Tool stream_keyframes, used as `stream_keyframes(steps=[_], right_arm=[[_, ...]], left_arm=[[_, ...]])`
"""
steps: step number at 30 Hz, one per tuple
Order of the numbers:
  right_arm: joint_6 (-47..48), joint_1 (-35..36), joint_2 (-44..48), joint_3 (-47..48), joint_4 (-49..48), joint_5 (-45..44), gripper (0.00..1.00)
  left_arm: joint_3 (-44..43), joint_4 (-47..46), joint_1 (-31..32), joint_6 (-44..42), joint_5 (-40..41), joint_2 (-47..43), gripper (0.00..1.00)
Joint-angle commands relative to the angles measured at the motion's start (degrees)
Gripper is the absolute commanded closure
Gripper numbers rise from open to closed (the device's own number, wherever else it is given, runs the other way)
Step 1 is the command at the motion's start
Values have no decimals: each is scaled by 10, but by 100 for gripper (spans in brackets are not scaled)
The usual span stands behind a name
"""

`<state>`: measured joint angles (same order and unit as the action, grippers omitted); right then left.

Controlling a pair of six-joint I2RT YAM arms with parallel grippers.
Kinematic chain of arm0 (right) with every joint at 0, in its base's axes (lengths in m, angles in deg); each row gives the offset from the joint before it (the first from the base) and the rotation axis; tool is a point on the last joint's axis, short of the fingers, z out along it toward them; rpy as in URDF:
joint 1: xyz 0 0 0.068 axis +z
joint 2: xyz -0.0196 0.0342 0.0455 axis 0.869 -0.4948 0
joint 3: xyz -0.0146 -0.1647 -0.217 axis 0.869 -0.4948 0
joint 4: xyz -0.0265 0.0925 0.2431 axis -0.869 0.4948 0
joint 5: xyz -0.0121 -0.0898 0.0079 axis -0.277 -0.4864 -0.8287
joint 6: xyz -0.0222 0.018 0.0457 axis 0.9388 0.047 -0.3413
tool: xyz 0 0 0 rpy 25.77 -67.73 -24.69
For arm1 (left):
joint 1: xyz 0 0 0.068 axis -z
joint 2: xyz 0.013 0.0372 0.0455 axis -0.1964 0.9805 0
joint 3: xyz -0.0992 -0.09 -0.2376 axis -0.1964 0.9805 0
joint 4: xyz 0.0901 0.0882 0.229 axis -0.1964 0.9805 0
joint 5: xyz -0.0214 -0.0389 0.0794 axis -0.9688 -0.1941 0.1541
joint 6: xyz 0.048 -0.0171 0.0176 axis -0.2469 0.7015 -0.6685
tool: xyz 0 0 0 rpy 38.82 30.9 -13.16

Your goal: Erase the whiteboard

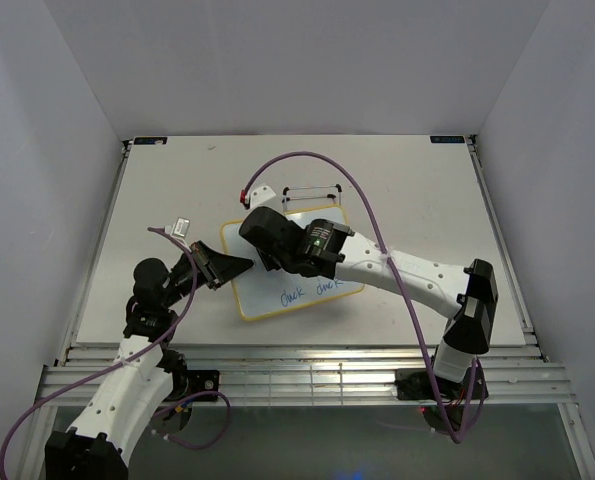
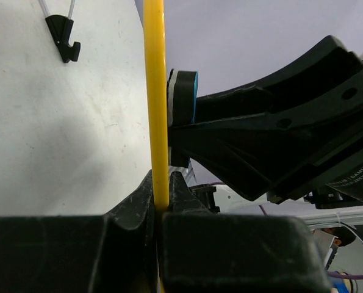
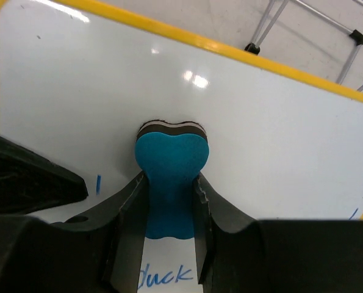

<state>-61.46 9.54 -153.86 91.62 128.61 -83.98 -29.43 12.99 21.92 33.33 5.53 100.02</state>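
Two end effectors, L (image 2: 161, 204) clamps whiteboard (image 2: 155, 91) edge, R (image 3: 169, 183) grips eraser (image 3: 172, 152) against it

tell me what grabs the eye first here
The whiteboard with its yellow frame lies mid-table, blue "duck" words along its near edge. The right gripper holds a blue eraser against it, while the left gripper pinches its left edge.
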Motion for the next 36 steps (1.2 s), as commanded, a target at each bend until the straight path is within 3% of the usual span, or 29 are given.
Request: stream_keyframes(steps=[1, 12, 23, 27, 36], right_arm=[[20, 2, -50, 22, 25, 21, 92], [-11, 53, -32, -55, 43, 38, 92], [-33, 57, -12, -126, 36, 54, 92], [-28, 60, -17, -116, 28, 49, 92], [13, 45, -55, 6, 26, 43, 92]], left_arm=[[-43, -152, 17, 74, -90, -40, 100], [-45, -152, 18, 70, -68, -31, 100], [-52, -152, 17, 63, -56, -21, 100], [-57, -152, 17, 64, -61, -17, 100], [-54, -152, 17, 66, -80, -24, 100]])
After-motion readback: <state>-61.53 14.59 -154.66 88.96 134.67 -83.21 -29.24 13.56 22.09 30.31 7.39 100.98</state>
